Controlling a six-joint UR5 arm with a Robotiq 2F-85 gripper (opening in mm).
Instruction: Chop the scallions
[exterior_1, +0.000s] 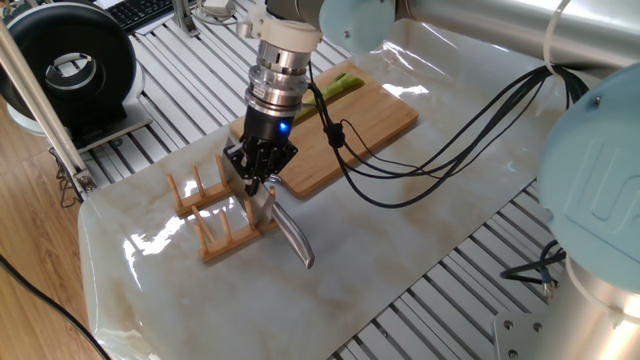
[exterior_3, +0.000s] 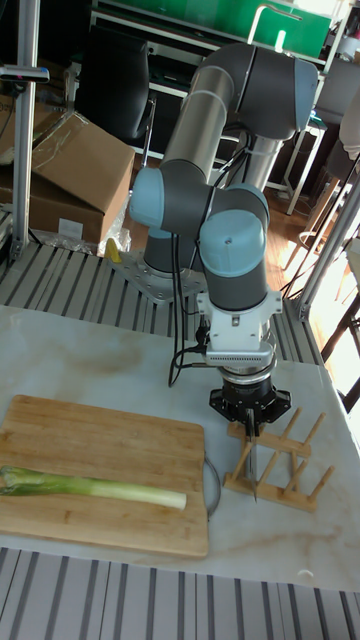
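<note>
The scallions are one whole pale-green stalk (exterior_3: 95, 487) with a whitish end, lying along the wooden cutting board (exterior_3: 100, 440); in the fixed view the stalk (exterior_1: 338, 86) shows at the board's far end. My gripper (exterior_1: 256, 183) hangs point-down over a wooden peg rack (exterior_1: 215, 235), away from the stalk. Its dark fingers are drawn together on the top of a silver knife (exterior_1: 283, 228) that stands in the rack. In the tall view my gripper (exterior_3: 250, 428) is right of the board, with the thin blade (exterior_3: 255, 472) just below it.
Black cables (exterior_1: 400, 190) loop from the wrist across the cutting board (exterior_1: 380, 122) and the marble sheet. A black round device (exterior_1: 70, 65) stands at the back left. Slatted metal table edges surround the sheet. A cardboard box (exterior_3: 70, 175) sits behind the table.
</note>
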